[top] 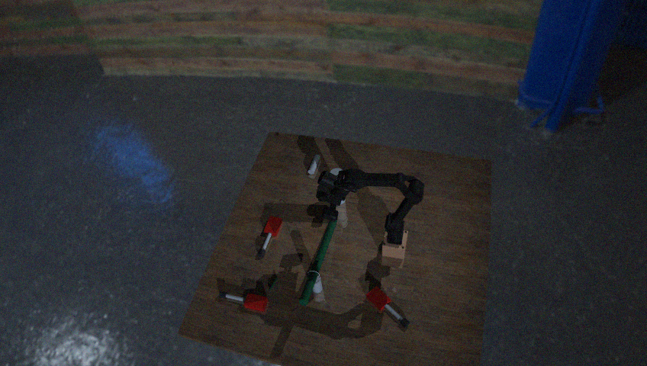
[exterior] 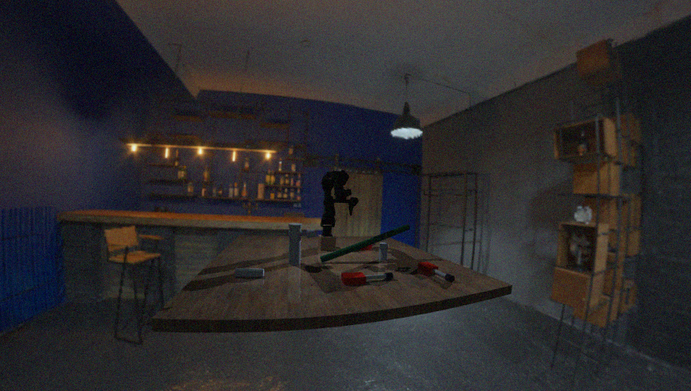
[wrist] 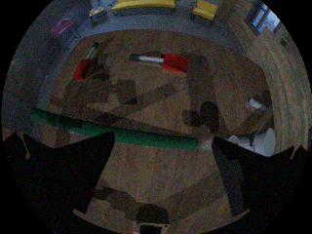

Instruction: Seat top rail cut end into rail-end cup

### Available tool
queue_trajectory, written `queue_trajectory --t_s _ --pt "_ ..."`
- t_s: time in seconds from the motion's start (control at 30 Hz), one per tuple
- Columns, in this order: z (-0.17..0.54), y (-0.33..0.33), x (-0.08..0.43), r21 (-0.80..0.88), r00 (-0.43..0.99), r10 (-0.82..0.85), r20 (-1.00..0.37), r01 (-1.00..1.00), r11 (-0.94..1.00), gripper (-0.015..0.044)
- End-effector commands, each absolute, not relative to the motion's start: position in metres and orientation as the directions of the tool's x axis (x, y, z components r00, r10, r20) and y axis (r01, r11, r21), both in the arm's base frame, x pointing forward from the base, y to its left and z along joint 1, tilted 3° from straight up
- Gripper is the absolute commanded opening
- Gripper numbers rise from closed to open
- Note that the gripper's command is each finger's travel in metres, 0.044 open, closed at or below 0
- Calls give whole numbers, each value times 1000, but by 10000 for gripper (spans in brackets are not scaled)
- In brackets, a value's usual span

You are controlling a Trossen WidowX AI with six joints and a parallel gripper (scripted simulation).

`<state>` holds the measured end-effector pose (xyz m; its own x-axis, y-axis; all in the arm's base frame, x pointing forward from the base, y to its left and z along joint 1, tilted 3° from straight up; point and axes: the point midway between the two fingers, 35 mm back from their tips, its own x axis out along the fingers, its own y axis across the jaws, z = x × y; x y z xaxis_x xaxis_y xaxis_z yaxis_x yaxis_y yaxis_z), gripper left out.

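Observation:
The green rail (top: 323, 250) (exterior: 364, 243) (wrist: 146, 138) slants from high at the small post (top: 317, 285) (exterior: 383, 252) down towards the big post (top: 336, 171) (exterior: 294, 246) (wrist: 263, 142). It passes through the white loop (top: 318, 276) at the small post. Its low end is close to the table in the exterior view and stands apart from the big post. My gripper (top: 329, 216) (exterior: 350, 213) (wrist: 164, 140) is open and empty, above the rail near its low end. The arm hides much of the big post in the top view. I cannot make out the end cup or band clearly.
A loose white cylinder (top: 313, 165) (exterior: 249, 273) (wrist: 255, 104) lies beyond the big post. Red-headed tools with grey handles lie around: one (top: 273, 226) (exterior: 354, 278) beside the rail, one (top: 255, 302) (exterior: 427, 267) near the small post, and one (top: 378, 298) near the arm's base (top: 394, 252).

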<state>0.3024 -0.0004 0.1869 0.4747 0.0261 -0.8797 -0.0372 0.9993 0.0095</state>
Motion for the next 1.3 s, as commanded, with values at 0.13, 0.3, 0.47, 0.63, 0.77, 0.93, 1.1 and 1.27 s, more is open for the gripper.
queue_trajectory --t_s 0.13,0.3,0.47,0.63,0.77,0.93,1.1,1.27 --pt "173 5 308 -73 401 29 -915 -236 969 440" --pt "137 15 315 -141 239 34 -971 -676 723 440" --pt "100 25 318 -54 65 27 -998 -959 277 440" --pt "81 30 317 23 -23 20 -1000 -1000 19 440" --pt "81 30 317 23 -23 20 -1000 -1000 19 440" --pt "78 30 318 23 -23 20 -1000 -1000 19 440" --pt "47 31 317 23 -22 20 -1000 -1000 20 440" --pt "42 31 317 23 -22 20 -1000 -1000 20 440"
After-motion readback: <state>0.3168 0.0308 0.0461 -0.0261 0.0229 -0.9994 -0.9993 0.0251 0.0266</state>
